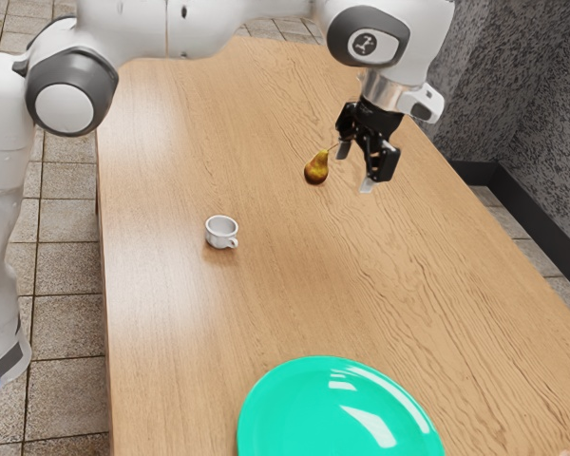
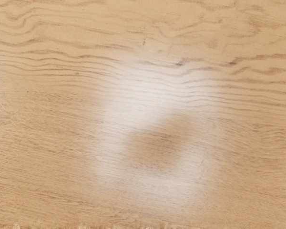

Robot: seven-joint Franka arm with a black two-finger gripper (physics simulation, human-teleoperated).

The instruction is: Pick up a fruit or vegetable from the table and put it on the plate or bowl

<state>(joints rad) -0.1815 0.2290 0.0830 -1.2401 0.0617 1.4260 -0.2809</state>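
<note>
Bright, even light; glare on the green plate (image 1: 334,410) and table (image 2: 133,95).

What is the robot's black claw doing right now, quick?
Black two-finger gripper: open, holding nothing; the small yellow-brown pear is beside it, not between its fingers.

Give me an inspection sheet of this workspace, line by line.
Surface: wooden table, bare wood with a glare patch in the wrist view.
Job's things: pear beside the gripper, not held; green plate at the near edge, nothing on it.
Clutter: white cup, apart from the pear.
Grippers: gripper open, low over the table, holding nothing.
Cables: nothing seen.
Surroundings: tiled floor, dark speckled wall.
</note>
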